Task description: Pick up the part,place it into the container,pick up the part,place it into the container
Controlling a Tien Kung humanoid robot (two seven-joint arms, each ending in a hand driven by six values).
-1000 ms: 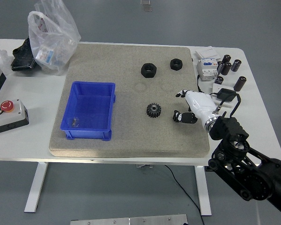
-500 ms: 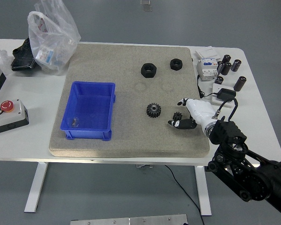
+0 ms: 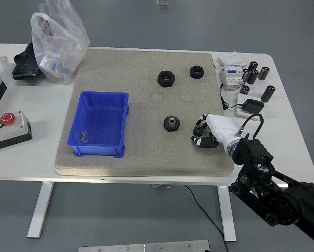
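**Right hand curled low on the mat, another gear lying free beside it**

Your white bench (image 3: 146, 173) carries a large beige mat (image 3: 146, 63), and nearly everything you need sits on that mat. The blue container (image 3: 100, 124) stands on its left half, open side up, with a small dark piece already lying in its near left corner. Its right wall faces a wide bare stretch of mat.

The right arm comes in from the lower right corner at about 5 o'clock. The right hand (image 3: 212, 131) rests low over the mat near its right edge, close to the near right corner. Its fingers (image 3: 200, 139) are curled inward and stand a little apart. Between them you can see a small black toothed gear.

The other part, also a black toothed gear (image 3: 171, 124), lies flat on the mat at 9 o'clock from the hand, near it but apart and untouched. Between gear and container the mat is bare.

Two black hex nuts (image 3: 166, 78) lie toward 12 o'clock, near the far edge, well apart from the hand.

Off the mat at 1 o'clock stand black cylinders (image 3: 268, 93) and a white electrical module (image 3: 231, 76).
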